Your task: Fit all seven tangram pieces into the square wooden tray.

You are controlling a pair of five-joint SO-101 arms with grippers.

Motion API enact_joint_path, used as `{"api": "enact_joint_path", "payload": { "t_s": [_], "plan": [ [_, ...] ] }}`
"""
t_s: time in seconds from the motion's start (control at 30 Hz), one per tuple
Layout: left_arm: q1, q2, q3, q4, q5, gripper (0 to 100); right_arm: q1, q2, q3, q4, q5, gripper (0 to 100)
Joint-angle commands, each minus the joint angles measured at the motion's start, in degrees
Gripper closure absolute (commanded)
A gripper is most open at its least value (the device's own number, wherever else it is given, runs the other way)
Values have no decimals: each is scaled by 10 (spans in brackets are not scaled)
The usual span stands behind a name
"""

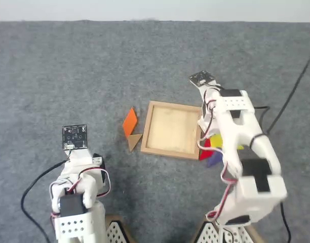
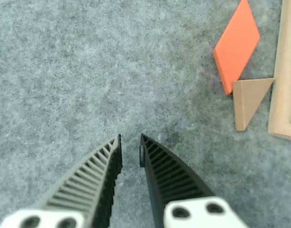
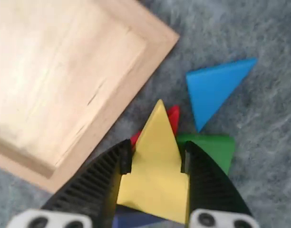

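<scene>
The square wooden tray [image 1: 146, 129] lies mid-table with nothing in it. Just off its left side sit an orange parallelogram [image 1: 129, 122] and a wood-coloured triangle [image 1: 134, 141]. Off its right side, a yellow triangle [image 3: 155, 166] rests over red [image 3: 173, 116], green [image 3: 209, 147] and dark blue [image 3: 136, 221] pieces; a blue triangle [image 3: 214, 88] lies apart. My right gripper [image 3: 156, 148] is shut on the yellow triangle, beside the tray's rim [image 3: 99, 122]. My left gripper [image 2: 130, 138] hangs over bare carpet, fingers nearly together and holding nothing, short of the orange parallelogram [image 2: 237, 42].
Grey carpet covers the whole table. The left arm [image 1: 76, 172] stands at the front left and the right arm [image 1: 241, 131] reaches over the pile at the tray's right. A black cable [image 1: 297, 86] runs along the far right.
</scene>
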Motion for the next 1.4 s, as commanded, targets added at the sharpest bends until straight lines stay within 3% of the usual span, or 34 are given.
{"api": "enact_joint_path", "payload": {
  "t_s": [0.0, 0.23, 0.4, 0.67, 0.8, 0.9, 1.17, 1.37],
  "plan": [
    [-2, -11, -7, 3, 5, 943, -5, -172, 91, -25, 9, 835],
    [-2, -11, -7, 3, 5, 943, -6, -224, 193, -42, 75, 647],
    [-2, -11, -7, 3, 5, 943, -3, -174, 193, -41, 79, 645],
    [-2, -11, -7, 3, 5, 943, -5, -116, 206, -34, 171, 644],
    [-2, -11, -7, 3, 5, 943, -4, -99, 198, -31, 164, 645],
    [-2, -11, -7, 3, 5, 943, -3, -98, 197, -31, 139, 689],
    [-2, -11, -7, 3, 5, 943, -3, -98, 196, -33, 80, 928],
    [-2, -11, -7, 3, 5, 943, -3, -95, 176, -36, 29, 957]
  ]
}}
